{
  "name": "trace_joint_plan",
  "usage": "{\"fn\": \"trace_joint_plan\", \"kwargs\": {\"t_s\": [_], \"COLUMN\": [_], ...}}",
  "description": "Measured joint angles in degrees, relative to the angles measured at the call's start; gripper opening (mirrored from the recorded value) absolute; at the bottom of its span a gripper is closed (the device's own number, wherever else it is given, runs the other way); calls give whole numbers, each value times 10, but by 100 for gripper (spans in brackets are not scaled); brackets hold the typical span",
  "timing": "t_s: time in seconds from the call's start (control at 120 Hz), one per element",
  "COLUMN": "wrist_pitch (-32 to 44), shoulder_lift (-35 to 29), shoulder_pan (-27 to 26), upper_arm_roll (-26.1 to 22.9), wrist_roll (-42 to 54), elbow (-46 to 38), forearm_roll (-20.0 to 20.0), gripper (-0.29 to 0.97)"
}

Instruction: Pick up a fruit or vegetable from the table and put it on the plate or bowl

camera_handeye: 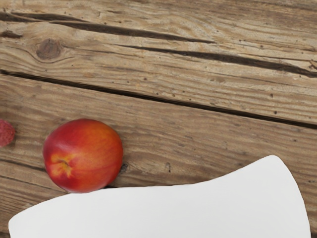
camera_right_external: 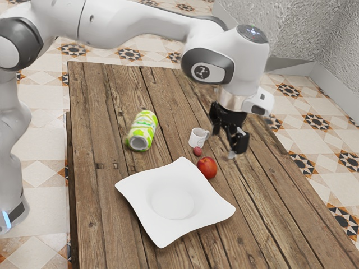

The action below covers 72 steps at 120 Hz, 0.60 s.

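A red-orange peach (camera_right_external: 207,167) lies on the wooden table, touching the far right edge of a white square plate (camera_right_external: 140,190). In the wrist view the peach (camera_handeye: 82,154) sits against the plate's rim (camera_handeye: 198,213). A small red berry (camera_right_external: 197,151) rests just behind the peach, and its edge (camera_handeye: 5,133) is also visible in the wrist view. My black gripper (camera_right_external: 230,141) hangs a little above the table, up and to the exterior view's right of the peach. Its fingers stand apart with nothing between them.
A green and white can (camera_right_external: 141,130) lies on its side behind the plate. A small white cup (camera_right_external: 198,135) stands next to the berry, close to my gripper. The table's edge runs along the exterior view's right, with tiled floor beyond.
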Motion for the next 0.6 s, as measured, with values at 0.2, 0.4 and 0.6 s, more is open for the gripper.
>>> {"fn": "trace_joint_plan", "kwargs": {"t_s": [0.2,0.4,0.6], "wrist_pitch": [-24,-45,-46], "shoulder_lift": [-2,5,31], "shoulder_pan": [154,159,73], "upper_arm_roll": [36,35,32], "wrist_roll": [40,65,91], "elbow": [7,8,21], "forearm_roll": [-77,-89,-92], "gripper": [66,65,65]}}
